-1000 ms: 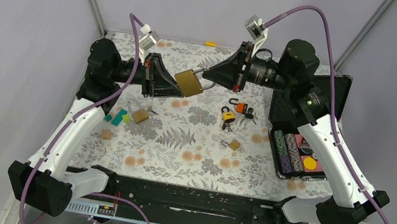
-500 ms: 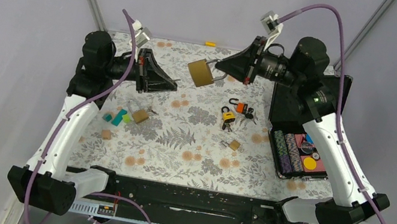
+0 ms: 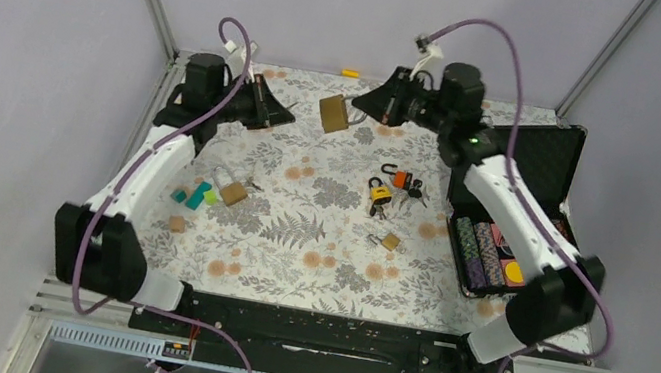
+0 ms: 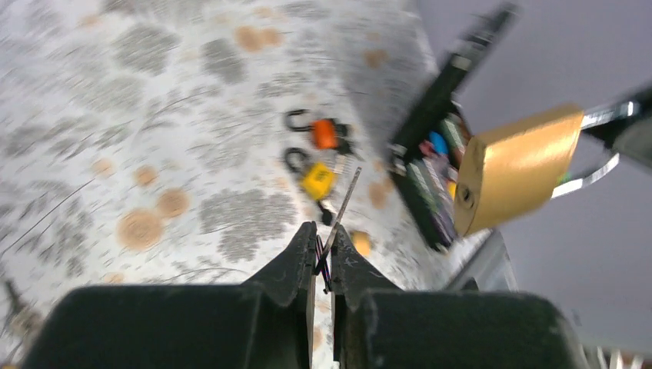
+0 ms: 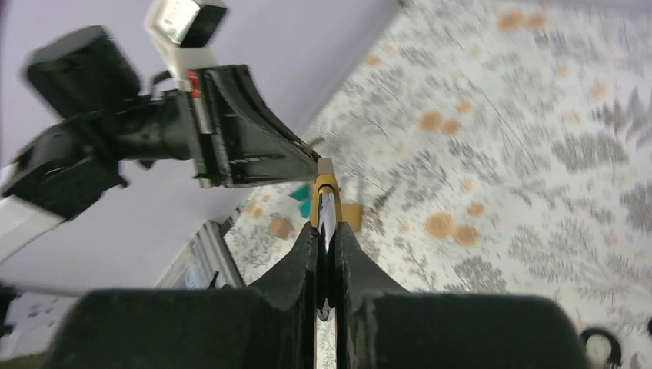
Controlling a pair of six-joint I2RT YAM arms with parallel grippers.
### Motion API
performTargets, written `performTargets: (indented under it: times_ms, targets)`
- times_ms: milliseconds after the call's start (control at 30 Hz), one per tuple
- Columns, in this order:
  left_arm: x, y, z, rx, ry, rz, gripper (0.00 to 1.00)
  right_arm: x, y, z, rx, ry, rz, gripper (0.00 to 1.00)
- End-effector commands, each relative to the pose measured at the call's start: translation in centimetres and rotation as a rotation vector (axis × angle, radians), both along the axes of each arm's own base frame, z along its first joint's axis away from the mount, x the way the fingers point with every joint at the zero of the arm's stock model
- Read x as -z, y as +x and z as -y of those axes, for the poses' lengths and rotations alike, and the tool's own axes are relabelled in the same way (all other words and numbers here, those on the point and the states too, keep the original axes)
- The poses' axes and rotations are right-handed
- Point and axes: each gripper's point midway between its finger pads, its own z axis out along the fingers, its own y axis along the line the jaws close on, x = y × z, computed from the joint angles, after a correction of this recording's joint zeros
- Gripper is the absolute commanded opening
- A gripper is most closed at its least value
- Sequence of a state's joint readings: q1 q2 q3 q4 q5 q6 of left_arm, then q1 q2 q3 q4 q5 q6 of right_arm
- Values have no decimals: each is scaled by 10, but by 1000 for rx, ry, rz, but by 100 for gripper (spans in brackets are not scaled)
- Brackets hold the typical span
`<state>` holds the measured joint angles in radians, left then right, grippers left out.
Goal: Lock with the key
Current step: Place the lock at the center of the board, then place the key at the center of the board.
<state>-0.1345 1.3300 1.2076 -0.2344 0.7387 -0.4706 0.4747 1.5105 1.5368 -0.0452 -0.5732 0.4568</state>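
- Padlock of brass (image 3: 334, 113), large and square-bodied, hangs above the far side of the floral-patterned table (image 3: 313, 265). Its steel shackle is pinched between the clenched fingers of the right gripper (image 3: 364, 103).
- The left gripper (image 3: 287, 120) faces it across a short gap, clamped tight on a thin silver key (image 4: 344, 201) that points toward the lock.
- On the table below lie a small orange padlock (image 3: 393, 171) and a yellow padlock (image 3: 379, 194), beside an open black case of poker chips (image 3: 488, 253).
- A smaller brass padlock (image 3: 231, 191) and coloured blocks (image 3: 195, 194) sit at the left.
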Motion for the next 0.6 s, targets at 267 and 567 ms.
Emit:
performTargets:
  times_ms: [267,567]
  targets:
    - [136,121,-5,-296,67,-273,0,165,92,-54,84,-10,-302,0]
    - [208,154,19,-220,139,-377,13,229,118,-86,83,-13,-478,0]
